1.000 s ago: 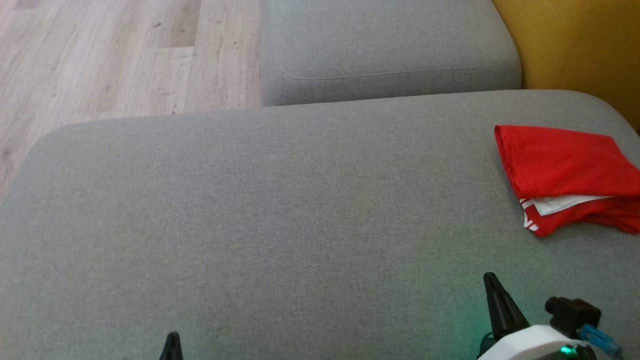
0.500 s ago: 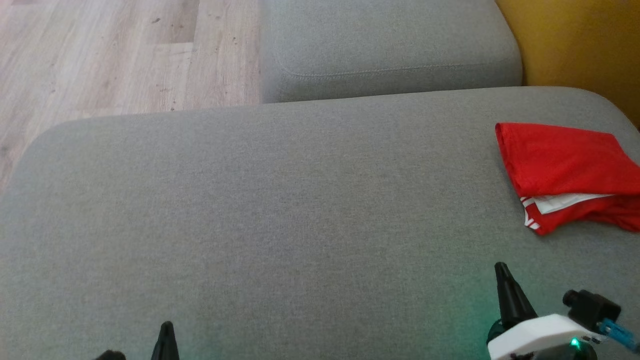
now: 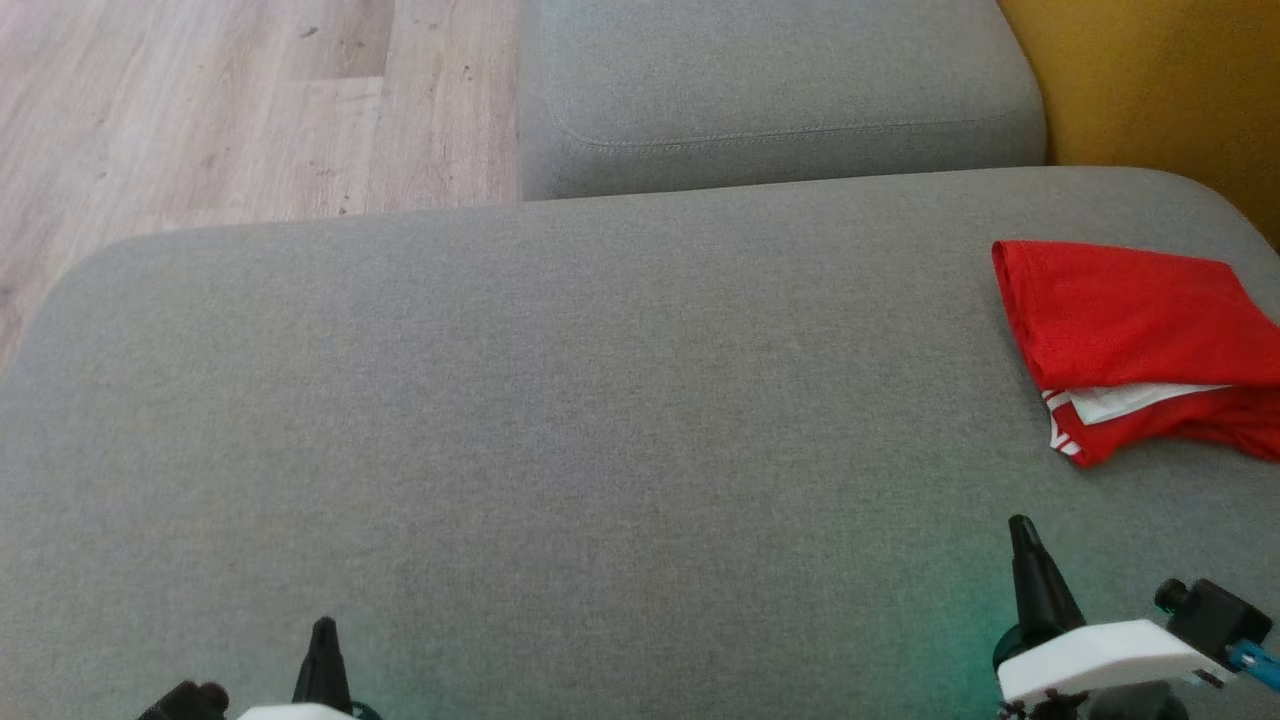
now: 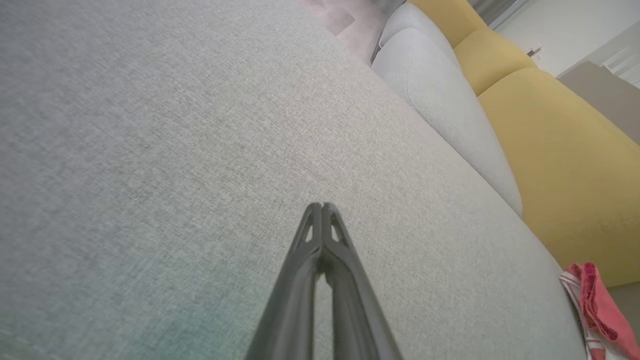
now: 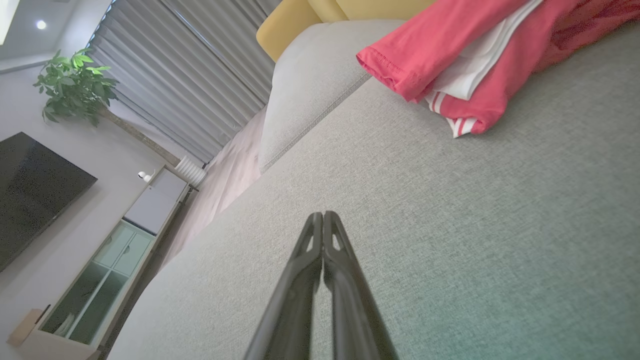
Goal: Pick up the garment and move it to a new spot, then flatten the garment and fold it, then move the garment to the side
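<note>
Though empty, left tool point(image 4: 322, 205), right tool point(image 5: 323, 214) closed

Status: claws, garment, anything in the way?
Left claw, right claw shut, empty. Red garment folded on grey cushion, right side. Bare cushion between.

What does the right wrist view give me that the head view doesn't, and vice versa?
Right wrist view adds the room: a potted plant, a dark TV, grey blinds and a glass-fronted cabinet. Head view adds the left gripper at lower left. Shared: the folded red garment on the grey sofa cushion, and the right gripper, jaws shut, short of it.
</note>
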Available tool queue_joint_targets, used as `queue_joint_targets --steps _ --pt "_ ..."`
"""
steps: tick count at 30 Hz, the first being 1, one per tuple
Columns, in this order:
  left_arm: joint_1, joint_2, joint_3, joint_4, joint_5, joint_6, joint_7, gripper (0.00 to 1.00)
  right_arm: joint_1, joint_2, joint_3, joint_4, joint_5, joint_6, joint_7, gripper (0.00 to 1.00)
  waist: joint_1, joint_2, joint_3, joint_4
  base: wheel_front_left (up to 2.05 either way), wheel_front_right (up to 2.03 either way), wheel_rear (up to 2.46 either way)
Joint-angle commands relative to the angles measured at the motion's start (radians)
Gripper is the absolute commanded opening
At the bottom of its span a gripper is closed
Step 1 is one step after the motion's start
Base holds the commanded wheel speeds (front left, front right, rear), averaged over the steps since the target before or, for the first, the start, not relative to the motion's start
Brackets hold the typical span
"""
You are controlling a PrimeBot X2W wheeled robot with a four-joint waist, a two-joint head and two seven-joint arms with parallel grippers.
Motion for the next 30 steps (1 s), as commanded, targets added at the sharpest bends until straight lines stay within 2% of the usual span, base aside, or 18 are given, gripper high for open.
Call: queue_joint_targets --steps 1,30 --pt "-0.056 0.0 0.038 -0.023 -0.018 -0.012 0.004 0.0 -0.063 -0.02 -0.001 -0.035 0.03 0.003 0.004 0.0 0.0 -0.0001 0.001 0.0 0.0 0.0 0.0" --pt "-0.119 -0.062 0.186 -0.019 -0.229 -0.114 0.087 0.0 -0.114 -0.024 -0.045 -0.037 0.366 0.004 0.047 0.0 -0.0001 -0.0001 0.02 0.0 0.0 0.0 0.0"
